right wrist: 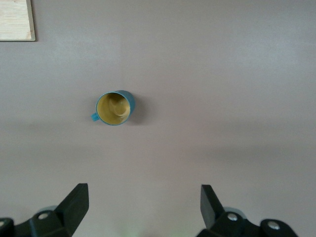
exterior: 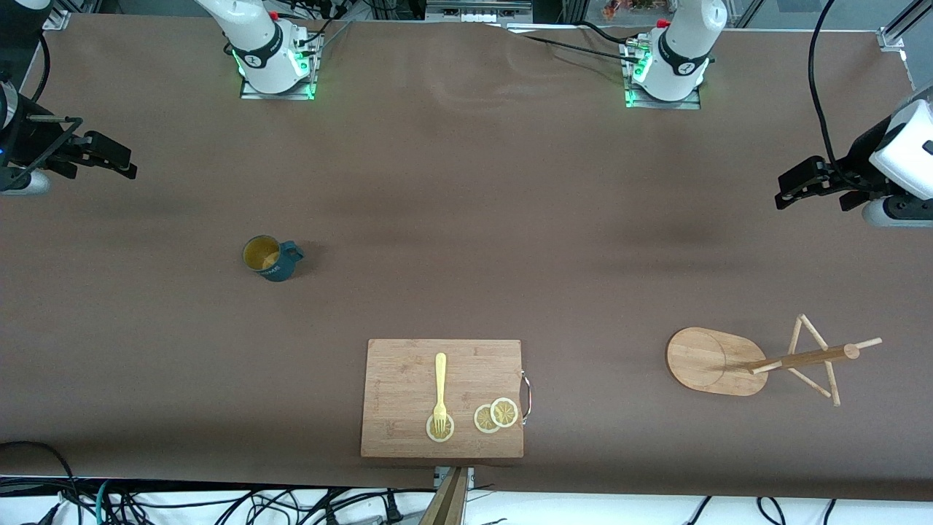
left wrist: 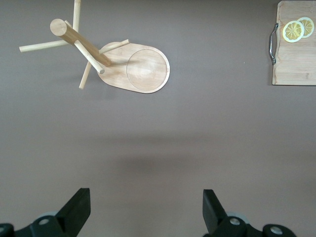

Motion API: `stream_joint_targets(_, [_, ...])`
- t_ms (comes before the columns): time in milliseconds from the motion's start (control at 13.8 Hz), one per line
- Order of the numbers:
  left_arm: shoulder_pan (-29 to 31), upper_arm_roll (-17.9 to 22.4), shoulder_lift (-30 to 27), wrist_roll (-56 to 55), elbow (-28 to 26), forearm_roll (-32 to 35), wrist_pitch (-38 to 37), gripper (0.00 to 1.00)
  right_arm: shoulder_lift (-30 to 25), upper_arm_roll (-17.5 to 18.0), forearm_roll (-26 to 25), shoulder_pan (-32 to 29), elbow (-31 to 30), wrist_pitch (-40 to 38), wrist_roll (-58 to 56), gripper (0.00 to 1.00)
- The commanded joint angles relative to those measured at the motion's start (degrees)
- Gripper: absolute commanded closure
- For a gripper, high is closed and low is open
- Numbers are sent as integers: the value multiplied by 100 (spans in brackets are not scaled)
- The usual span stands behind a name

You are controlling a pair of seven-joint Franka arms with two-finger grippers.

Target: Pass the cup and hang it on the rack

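The cup (exterior: 271, 257) stands upright on the brown table toward the right arm's end, its ochre inside showing and its handle toward the table's middle. It also shows in the right wrist view (right wrist: 114, 108). The rack (exterior: 711, 361) stands on its oval base toward the left arm's end, with its pole and thin pegs bare; it also shows in the left wrist view (left wrist: 140, 69). My right gripper (exterior: 116, 162) (right wrist: 144, 205) is open and empty, up over the table's right-arm end, apart from the cup. My left gripper (exterior: 791, 189) is open and empty, up over the left-arm end (left wrist: 146, 207).
A rectangular wooden cutting board (exterior: 408, 372) lies at the table's edge nearest the front camera, between cup and rack. On it lie a yellow fork (exterior: 440, 386) and lemon slices (exterior: 496, 415). The board also shows in the left wrist view (left wrist: 296, 64) and the right wrist view (right wrist: 15, 19).
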Motion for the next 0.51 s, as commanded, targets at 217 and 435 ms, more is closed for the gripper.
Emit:
stream_joint_targets(217, [-7,-3,-18,21,59,-39,-21,0,95,39,-102,245,92,-248,7,0])
stream_joint_targets(435, [-7,6,-18,21,67,-39,-21,0,595,48,-146,281,22,-452,34,0])
